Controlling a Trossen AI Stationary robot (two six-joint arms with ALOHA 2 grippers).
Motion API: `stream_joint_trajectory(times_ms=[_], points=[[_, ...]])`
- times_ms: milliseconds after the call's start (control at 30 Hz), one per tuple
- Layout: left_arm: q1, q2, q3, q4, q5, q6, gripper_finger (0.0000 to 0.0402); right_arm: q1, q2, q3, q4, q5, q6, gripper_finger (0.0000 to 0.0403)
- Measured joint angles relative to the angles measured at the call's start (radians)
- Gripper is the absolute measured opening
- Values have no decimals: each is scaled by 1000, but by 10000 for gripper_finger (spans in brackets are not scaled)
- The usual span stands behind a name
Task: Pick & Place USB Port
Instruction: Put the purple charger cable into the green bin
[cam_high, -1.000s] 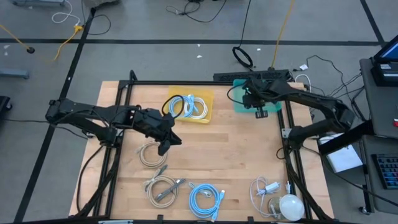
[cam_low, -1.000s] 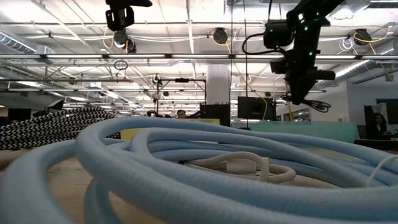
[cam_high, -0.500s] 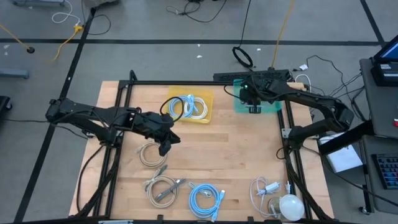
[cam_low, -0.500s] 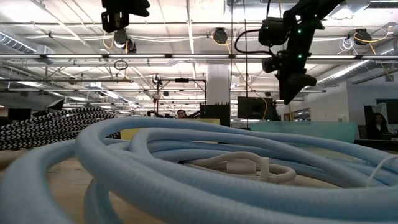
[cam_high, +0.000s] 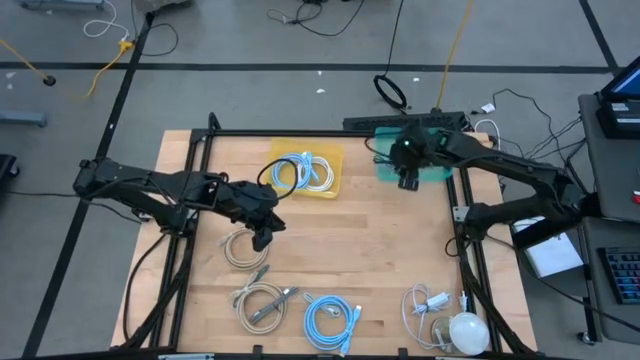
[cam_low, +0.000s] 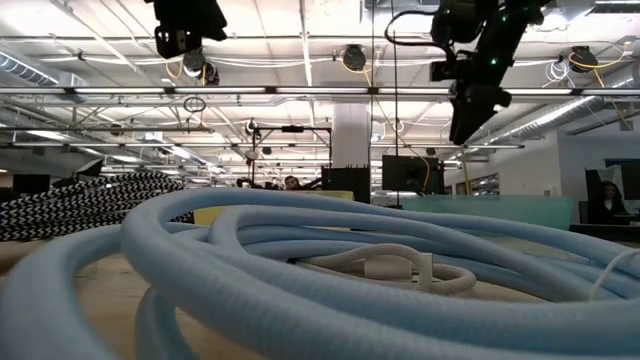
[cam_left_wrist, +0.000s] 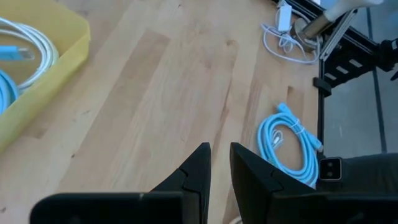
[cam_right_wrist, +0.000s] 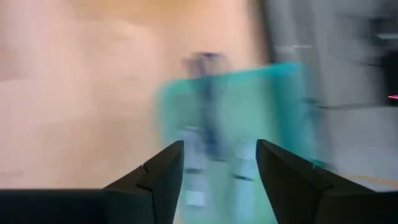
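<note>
Lying loose on the wooden table (cam_high: 370, 250), the cables that remain to be sorted sit along the near edge: a beige coil (cam_high: 240, 247), a second beige coil with a connector (cam_high: 262, 302), a light blue coil (cam_high: 331, 320) and a white cable bundle (cam_high: 428, 305) beside a white bulb-shaped object (cam_high: 467, 331). Which of these counts as the USB piece cannot be told from here. Other cables already rest in the yellow tray (cam_high: 330, 180) at the far side, and a teal tray (cam_high: 436, 172) stands to its right.

The left gripper (cam_high: 262, 236) hangs just beside the upper beige coil, toward the table's middle, so that coil lies a little down and to the left of it in the overhead view. Its fingers (cam_left_wrist: 202, 168) stand nearly together with only a narrow slit between them, and nothing is held. The left wrist view looks past them to the light blue coil (cam_left_wrist: 290, 146) farther off. That makes the left arm the nearer one for the beige and light blue coils; a coil has no clear long axis, so a grasp across one strand of the loop seems the likely approach.

The right gripper (cam_high: 408, 180) hovers over the near-left edge of the teal tray, jaws about half open and empty, well apart from all the loose cables.
</note>
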Motion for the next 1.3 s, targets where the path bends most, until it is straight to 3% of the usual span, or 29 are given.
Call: stream_joint_trajectory(times_ms=[67,167,400,1300], points=[[7,0,0,0,3,10,63,-1,31,-15,-15,-106,10,180],[21,0,0,0,20,13,63,1,79,-71,-9,-161,-3,164],[15,0,0,-3,35,6,63,1,115,-127,116,-74,-17,157],[-62,0,0,-47,9,-62,63,-87,265,-127,361,-15,-95,157]])
